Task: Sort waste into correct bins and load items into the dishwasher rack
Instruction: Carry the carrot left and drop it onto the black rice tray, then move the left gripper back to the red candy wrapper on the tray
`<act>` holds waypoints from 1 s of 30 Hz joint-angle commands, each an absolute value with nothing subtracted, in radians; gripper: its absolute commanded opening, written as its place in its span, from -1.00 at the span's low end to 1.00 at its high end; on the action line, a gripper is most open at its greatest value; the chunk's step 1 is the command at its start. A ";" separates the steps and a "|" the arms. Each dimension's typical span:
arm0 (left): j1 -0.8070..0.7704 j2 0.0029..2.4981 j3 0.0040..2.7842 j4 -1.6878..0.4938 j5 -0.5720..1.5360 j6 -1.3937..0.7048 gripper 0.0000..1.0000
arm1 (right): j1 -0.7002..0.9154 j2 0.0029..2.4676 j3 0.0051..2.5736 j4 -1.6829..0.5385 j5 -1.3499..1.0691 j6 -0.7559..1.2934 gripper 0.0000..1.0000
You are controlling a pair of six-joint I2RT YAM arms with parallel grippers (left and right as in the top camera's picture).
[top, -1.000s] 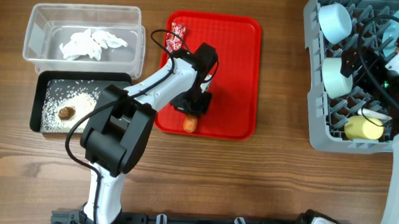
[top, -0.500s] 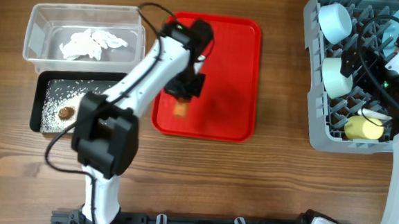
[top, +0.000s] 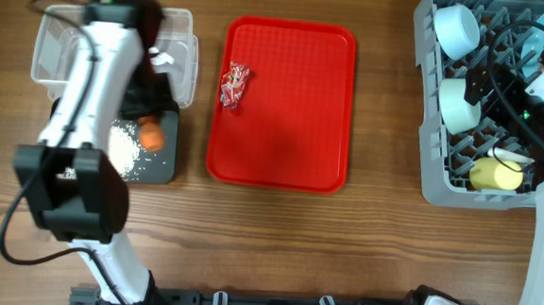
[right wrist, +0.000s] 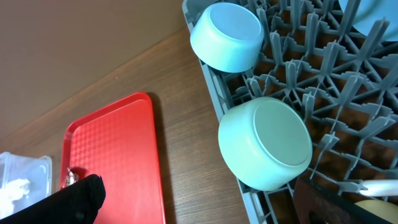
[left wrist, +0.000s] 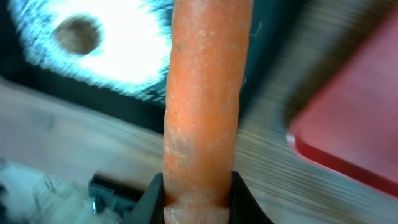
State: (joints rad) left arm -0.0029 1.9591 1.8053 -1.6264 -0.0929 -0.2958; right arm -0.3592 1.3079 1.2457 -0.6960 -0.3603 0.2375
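The left arm is swinging off the tray [top: 293, 125] and is now hanging over the black bin [top: 162, 171], carrying the carrot [top: 151, 137]. A second ago the carrot was at the tray's near edge. Only the wrapper [top: 234, 82] is left lying on the tray, so waste sorting is probably nearing its end. The left end effector [left wrist: 199, 204] is pinching the carrot's base, jaws nearly closed, with the carrot pointing out above the rice [top: 125, 149]. The right end effector [right wrist: 202, 200] is waiting wide open and holding nothing, beside the rack [top: 431, 181].
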 commanded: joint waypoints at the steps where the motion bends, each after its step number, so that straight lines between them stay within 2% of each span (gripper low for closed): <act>1: 0.101 1.924 1.775 -1.641 -0.106 -0.377 -0.92 | -0.360 1.319 1.256 -0.696 -0.343 0.237 1.00; 7: 0.185 1.922 1.708 -1.554 -0.121 -0.508 -0.92 | -0.360 1.319 1.256 -0.696 -0.338 0.237 0.99; 15: 0.196 1.922 1.452 -1.188 -0.122 -0.593 -0.88 | -0.360 1.319 1.256 -0.695 -0.336 0.236 0.99; 17: 0.196 1.922 1.412 -1.132 -0.121 -0.593 -0.73 | -0.360 1.319 1.256 -0.696 -0.333 0.236 1.00; 18: 0.196 1.922 1.398 -1.112 -0.121 -0.593 -0.58 | -0.360 1.319 1.256 -0.696 -0.332 0.236 1.00; 19: 0.196 1.922 1.389 -1.099 -0.121 -0.592 -0.34 | -0.360 1.319 1.256 -0.696 -0.332 0.236 0.99; 21: 0.196 1.922 1.388 -1.098 -0.121 -0.592 -0.03 | -0.360 1.319 1.256 -0.695 -0.332 0.236 0.99; 23: 0.196 1.922 1.388 -1.098 -0.121 -0.591 0.16 | -0.360 1.319 1.256 -0.694 -0.332 0.236 1.00; 25: 0.196 1.922 1.389 -1.095 -0.121 -0.590 0.22 | -0.360 1.319 1.256 -0.695 -0.332 0.236 0.99; 30: 0.194 1.880 1.436 -1.119 -0.121 -0.580 0.21 | -0.360 1.319 1.256 -0.698 -0.332 0.236 0.99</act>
